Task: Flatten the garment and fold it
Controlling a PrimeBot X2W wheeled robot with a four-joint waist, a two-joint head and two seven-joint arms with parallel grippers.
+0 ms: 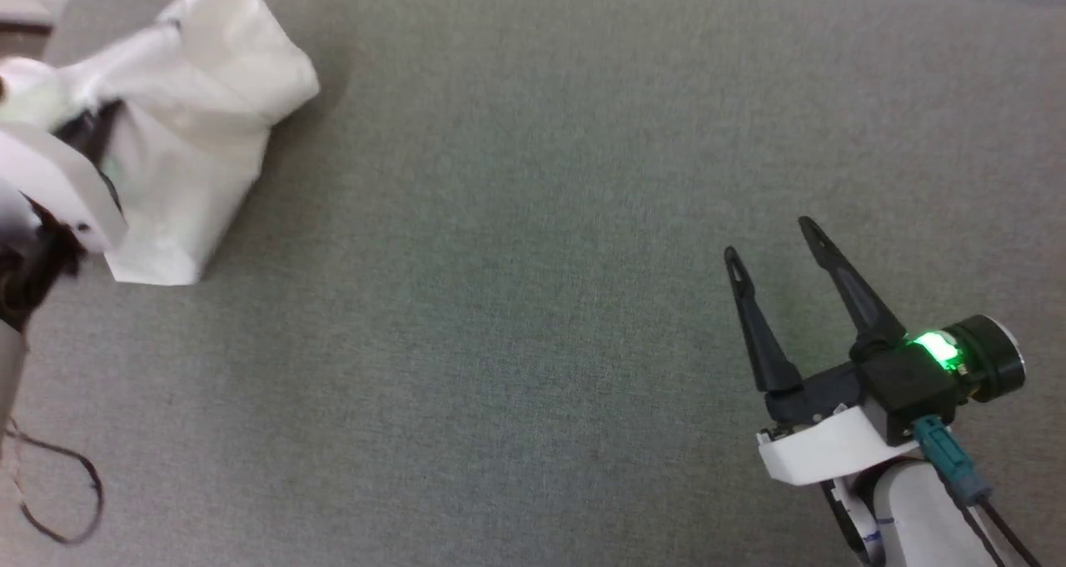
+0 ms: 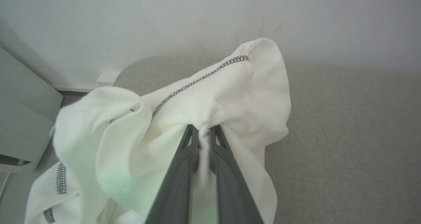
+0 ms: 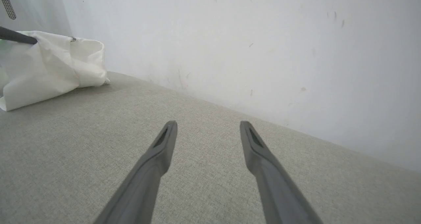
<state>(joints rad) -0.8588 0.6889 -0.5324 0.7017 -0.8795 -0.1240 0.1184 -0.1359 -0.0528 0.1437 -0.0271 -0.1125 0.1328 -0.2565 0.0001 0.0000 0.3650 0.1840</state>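
the garment (image 1: 208,117) sits bunched at the far left of the grey fabric-covered counter (image 1: 533,300) in the head view, part lifted into a rumpled white heap whose lower edge rests on the surface. in the left wrist view the left end effector (image 2: 203,129) has its two dark fingers pressed together on a gathered fold of the cloth, which bulges out around and beyond the fingertips. a line of dark grey zigzag stitching (image 2: 197,81) runs along a seam just above the pinch, and more of the same stitching shows at the lower left of that view. a faint green tint lies on the fabric near the fingers.

the right end effector (image 1: 770,241) hovers over bare counter at the lower right of the head view, well apart from the garment, fingers spread with nothing between them. a green light (image 1: 937,349) glows on its wrist housing. in the right wrist view the spread fingers point across the counter toward a pale wall (image 3: 263,36), and the garment lies at the upper left with one dark finger of the left end effector touching its top. a thin dark cable (image 1: 75,500) loops at the lower left of the head view.
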